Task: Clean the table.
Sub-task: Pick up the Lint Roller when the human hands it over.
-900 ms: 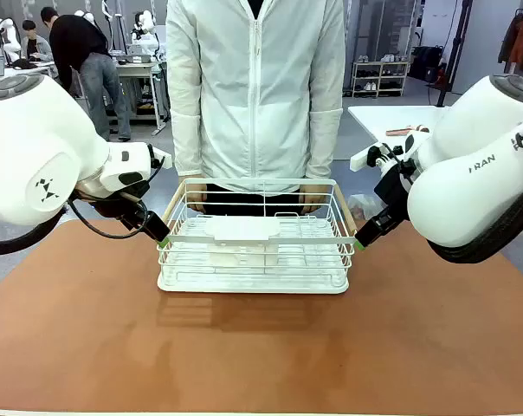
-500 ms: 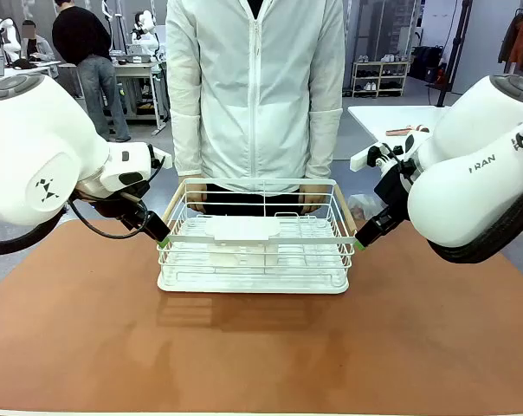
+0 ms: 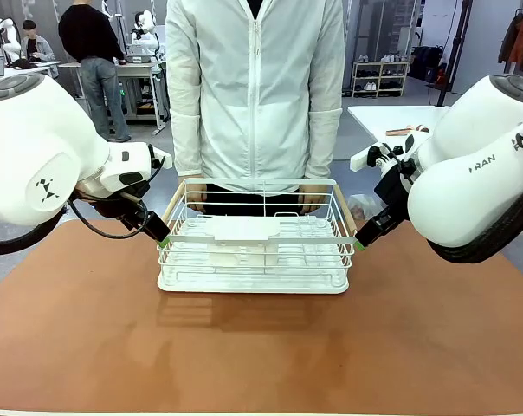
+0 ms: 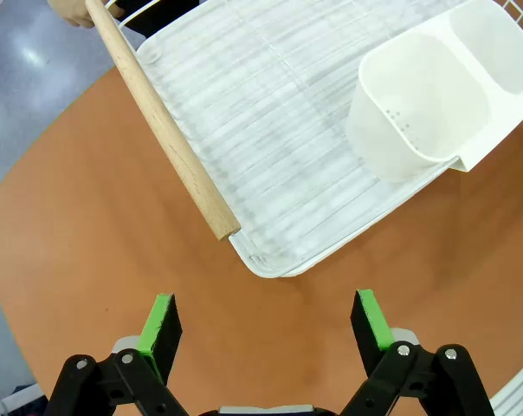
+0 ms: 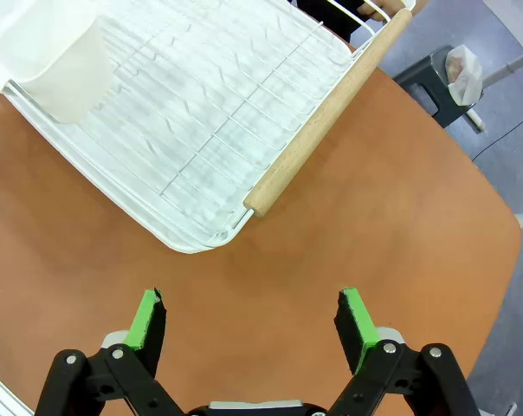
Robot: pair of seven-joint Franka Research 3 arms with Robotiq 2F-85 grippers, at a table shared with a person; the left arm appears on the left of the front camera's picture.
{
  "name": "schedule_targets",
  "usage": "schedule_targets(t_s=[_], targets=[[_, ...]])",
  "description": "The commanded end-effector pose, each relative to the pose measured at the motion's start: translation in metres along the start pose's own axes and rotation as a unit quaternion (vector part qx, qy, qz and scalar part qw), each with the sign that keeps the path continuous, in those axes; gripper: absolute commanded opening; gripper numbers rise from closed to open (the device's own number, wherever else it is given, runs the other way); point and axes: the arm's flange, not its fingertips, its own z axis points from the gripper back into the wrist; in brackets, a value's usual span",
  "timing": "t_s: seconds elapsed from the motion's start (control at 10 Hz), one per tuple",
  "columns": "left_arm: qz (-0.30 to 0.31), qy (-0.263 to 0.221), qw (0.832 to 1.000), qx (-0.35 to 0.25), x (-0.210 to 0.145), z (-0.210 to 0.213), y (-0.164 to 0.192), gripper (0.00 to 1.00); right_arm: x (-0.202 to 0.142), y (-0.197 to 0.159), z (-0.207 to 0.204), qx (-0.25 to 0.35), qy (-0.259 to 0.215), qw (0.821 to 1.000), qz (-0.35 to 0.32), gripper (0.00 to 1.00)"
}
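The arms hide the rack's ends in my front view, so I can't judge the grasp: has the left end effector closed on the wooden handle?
Observer: No. The left end effector is open; the left wooden handle ends ahead of it, untouched.
Operator: And the right side?
Observer: The right end effector is open too, and the right wooden handle is not touching it.
Operator: Is anything loaded yet?
Observer: The white cutlery cup looks empty inside.
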Motion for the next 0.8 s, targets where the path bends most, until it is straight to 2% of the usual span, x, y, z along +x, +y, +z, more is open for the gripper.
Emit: schedule_targets(t_s=[0.0,0.5,0.6,0.7], targets=[[0.000,0.000,1.000,0.000,0.000,0.000,0.000,1.00,0.000,0.000,0.000,0.000,0.000,1.000,0.000,1.00],[0.000,0.000,1.000,0.000,0.000,0.000,0.000,1.00,0.000,0.000,0.000,0.000,0.000,1.000,0.000,1.00],[-0.038,-0.001,0.999,0.000,0.001,0.013,0.007,1.00,0.004,-0.003,0.011,-0.003,0.000,1.000,0.003,1.00],[-0.047,-0.017,0.998,-0.041,0.005,0.043,0.019,1.00,0.011,-0.008,0.042,0.060,-0.031,0.998,-0.017,1.00]])
